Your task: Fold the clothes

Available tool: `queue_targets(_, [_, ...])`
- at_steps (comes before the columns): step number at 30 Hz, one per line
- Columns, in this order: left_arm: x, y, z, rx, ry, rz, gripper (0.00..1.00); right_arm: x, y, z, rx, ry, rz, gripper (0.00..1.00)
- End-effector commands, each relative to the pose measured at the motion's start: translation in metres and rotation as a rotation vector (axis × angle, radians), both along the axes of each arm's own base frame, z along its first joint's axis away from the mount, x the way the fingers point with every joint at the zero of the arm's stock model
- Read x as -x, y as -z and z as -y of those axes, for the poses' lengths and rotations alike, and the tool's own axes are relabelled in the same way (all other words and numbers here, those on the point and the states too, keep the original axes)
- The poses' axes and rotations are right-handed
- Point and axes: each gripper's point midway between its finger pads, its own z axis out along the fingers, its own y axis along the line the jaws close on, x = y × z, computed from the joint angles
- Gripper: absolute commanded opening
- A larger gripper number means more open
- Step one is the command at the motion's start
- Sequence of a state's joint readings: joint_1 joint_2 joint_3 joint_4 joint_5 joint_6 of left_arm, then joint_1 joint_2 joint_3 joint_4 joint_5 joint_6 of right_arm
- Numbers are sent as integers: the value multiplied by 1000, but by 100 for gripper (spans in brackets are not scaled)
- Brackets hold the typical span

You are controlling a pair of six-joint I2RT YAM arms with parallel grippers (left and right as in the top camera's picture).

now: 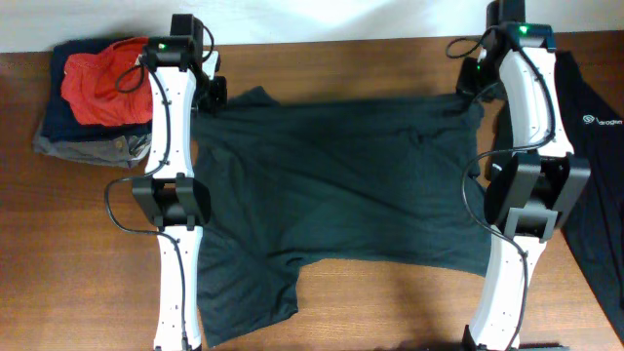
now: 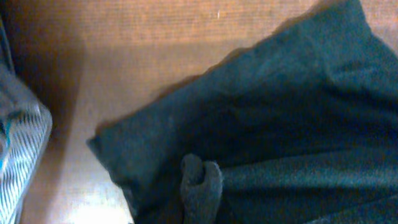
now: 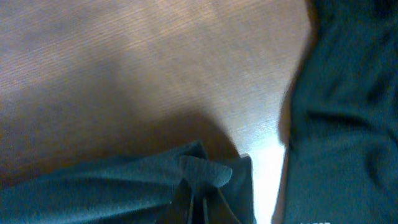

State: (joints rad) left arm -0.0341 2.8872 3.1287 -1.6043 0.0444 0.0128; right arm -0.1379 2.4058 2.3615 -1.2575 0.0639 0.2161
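Note:
A black short-sleeved shirt [image 1: 341, 185] lies spread across the middle of the wooden table, one sleeve toward the front left. My left gripper [image 1: 211, 97] is at its far left corner, shut on a bunched fold of the shirt [image 2: 200, 186]. My right gripper [image 1: 472, 83] is at its far right corner, shut on a pinched fold of the shirt [image 3: 205, 177]. The fingers themselves are mostly hidden by cloth in both wrist views. A second black shirt [image 1: 595, 175] with a small white logo lies at the right edge and also shows in the right wrist view [image 3: 342, 124].
A pile of clothes [image 1: 93, 97], red on navy and grey, sits at the far left corner; its striped edge shows in the left wrist view [image 2: 18, 149]. Bare wooden table [image 1: 390, 302] shows in front of the shirt.

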Motion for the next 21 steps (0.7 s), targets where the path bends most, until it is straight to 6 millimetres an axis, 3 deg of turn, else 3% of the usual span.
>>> queue_targets(1, [6,-53,-10,-31,-38,69,1,16,-16,27,32,106,-6,4])
queue_targets(4, [15,-53,-9,-30,-36,33,1,26,-15,29,27,113,-44,4])
queue_targets(14, [18,-51,18,77,0,15,1,60,-13,21,-2,108,-181,4])
queue_targets(21, [30,-40,30,69,22,-56,1,69,-12,19,-3,89,-218,4])
